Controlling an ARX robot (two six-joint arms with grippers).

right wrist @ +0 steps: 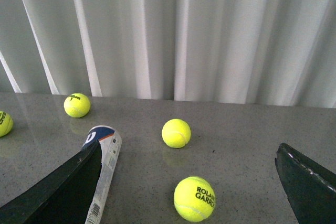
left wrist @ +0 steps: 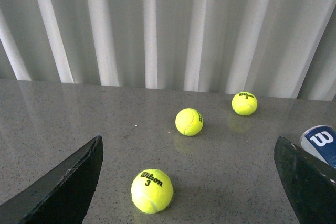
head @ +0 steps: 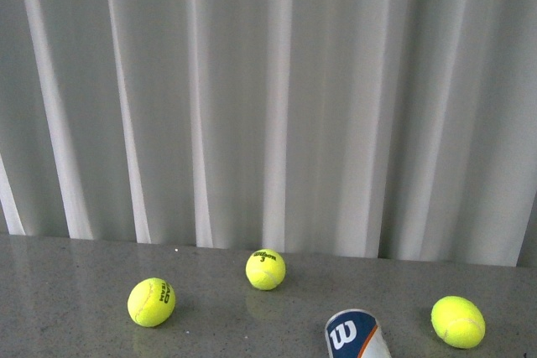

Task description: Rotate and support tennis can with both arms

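Observation:
The tennis can (head: 356, 337) lies on its side on the grey table, its navy end with the white "W" showing at the front view's lower edge. In the right wrist view the tennis can (right wrist: 103, 167) runs alongside one black finger (right wrist: 63, 190), barcode toward the camera. My right gripper (right wrist: 188, 187) is open, with a yellow ball lying on the table between its fingers. My left gripper (left wrist: 188, 182) is open too, another ball between its fingers; the tennis can (left wrist: 320, 142) peeks out beside one finger (left wrist: 307, 179). Neither arm shows in the front view.
Three yellow tennis balls (head: 152, 302) (head: 265, 269) (head: 458, 321) lie on the grey table (head: 67, 291) in the front view. A white pleated curtain (head: 268, 98) hangs right behind the table. A "Roland Garros" ball (right wrist: 195, 199) lies near the right gripper; a "Wilson 3" ball (left wrist: 152, 191) near the left.

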